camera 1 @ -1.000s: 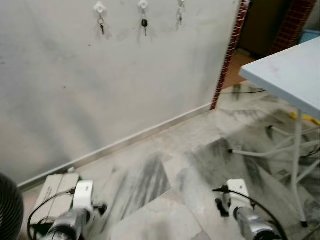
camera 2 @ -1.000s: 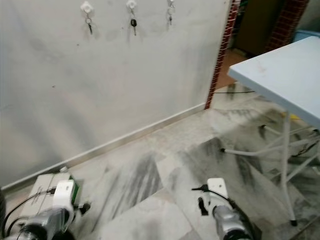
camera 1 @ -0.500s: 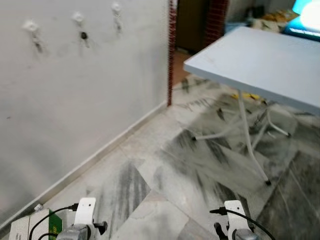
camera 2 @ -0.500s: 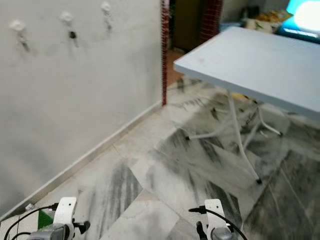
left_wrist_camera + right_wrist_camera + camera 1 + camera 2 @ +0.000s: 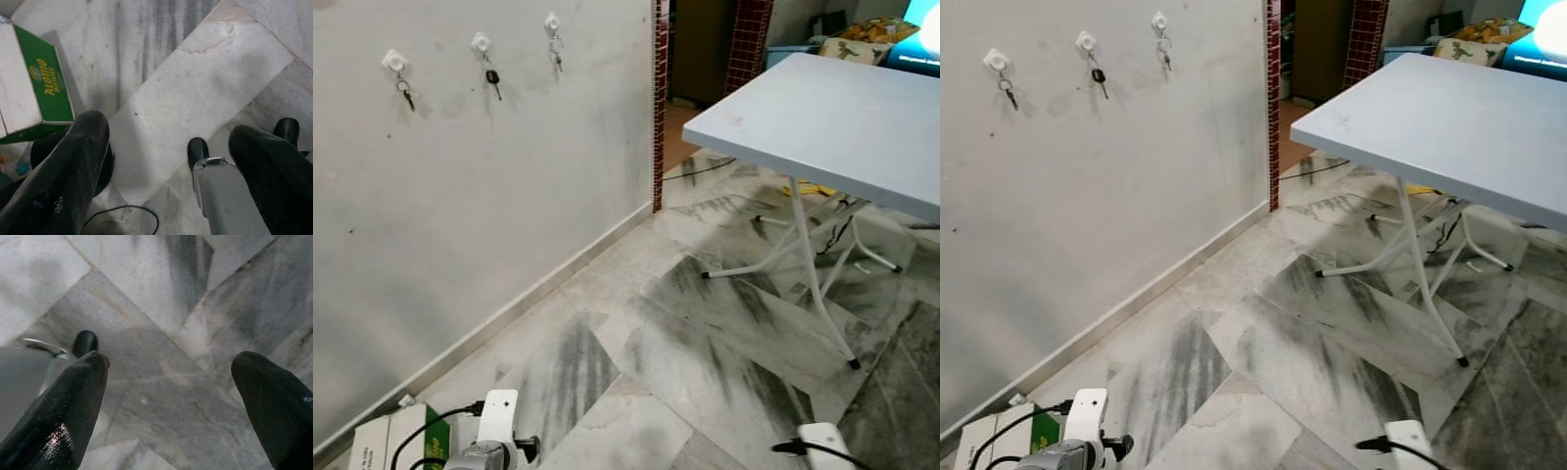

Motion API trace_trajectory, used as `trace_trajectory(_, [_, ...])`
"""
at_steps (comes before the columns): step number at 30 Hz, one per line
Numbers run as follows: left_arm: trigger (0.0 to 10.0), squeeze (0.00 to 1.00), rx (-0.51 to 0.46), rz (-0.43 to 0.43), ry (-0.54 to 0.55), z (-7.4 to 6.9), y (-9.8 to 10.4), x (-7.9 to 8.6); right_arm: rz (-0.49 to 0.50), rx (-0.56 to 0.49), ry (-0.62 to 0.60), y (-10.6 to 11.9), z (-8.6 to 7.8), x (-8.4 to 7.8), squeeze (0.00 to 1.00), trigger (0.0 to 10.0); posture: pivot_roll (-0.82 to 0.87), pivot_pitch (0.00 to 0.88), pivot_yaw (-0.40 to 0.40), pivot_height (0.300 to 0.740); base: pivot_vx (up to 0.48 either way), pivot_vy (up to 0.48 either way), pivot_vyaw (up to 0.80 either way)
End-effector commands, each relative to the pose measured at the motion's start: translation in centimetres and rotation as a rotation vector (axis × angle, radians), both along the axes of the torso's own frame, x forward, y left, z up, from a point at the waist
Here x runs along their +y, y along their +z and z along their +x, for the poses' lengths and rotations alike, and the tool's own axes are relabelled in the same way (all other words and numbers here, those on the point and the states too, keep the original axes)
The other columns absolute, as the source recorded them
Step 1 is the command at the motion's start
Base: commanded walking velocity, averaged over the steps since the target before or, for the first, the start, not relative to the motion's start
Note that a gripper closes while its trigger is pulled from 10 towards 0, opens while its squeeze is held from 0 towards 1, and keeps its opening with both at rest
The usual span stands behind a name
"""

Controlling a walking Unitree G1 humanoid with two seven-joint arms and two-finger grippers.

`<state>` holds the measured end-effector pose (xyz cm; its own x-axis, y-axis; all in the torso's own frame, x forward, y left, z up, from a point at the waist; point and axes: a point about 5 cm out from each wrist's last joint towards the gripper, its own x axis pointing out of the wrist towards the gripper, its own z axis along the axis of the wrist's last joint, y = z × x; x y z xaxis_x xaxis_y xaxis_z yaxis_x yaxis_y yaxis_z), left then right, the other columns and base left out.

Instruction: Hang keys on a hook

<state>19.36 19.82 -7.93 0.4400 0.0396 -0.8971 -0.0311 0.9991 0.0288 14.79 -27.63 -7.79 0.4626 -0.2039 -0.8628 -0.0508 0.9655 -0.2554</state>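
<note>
Three white hooks are stuck high on the grey wall, each with a key hanging from it: the left hook [image 5: 394, 61] with a key [image 5: 404, 94], the middle hook [image 5: 481, 42] with a dark-headed key [image 5: 493, 78], and the right hook [image 5: 552, 22] with a key [image 5: 556, 55]. Both arms hang low over the marble floor, far below the hooks. My left gripper [image 5: 166, 129] is open, nothing between its fingers. My right gripper [image 5: 170, 360] is open too, over bare tiles.
A white folding table [image 5: 822, 108] stands to the right on thin legs, with cables on the floor beneath it. A green and white box [image 5: 29, 93] lies by the wall at my left. A brick-edged doorway [image 5: 658, 98] opens beyond the wall's end.
The camera has swung to the right: the hooks now sit further left in the picture and the table fills more of the right. Both arms show lower in the picture.
</note>
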Motion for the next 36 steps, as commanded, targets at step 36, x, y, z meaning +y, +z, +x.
trace_trajectory(36, [10.0,0.00,-0.002,0.030,-0.011,0.3,0.3,0.9,0.023,-0.125,0.032,-0.5,2.0,4.9,0.00,10.0,-0.06,0.000,0.090,0.740,0.000,-0.191,0.00])
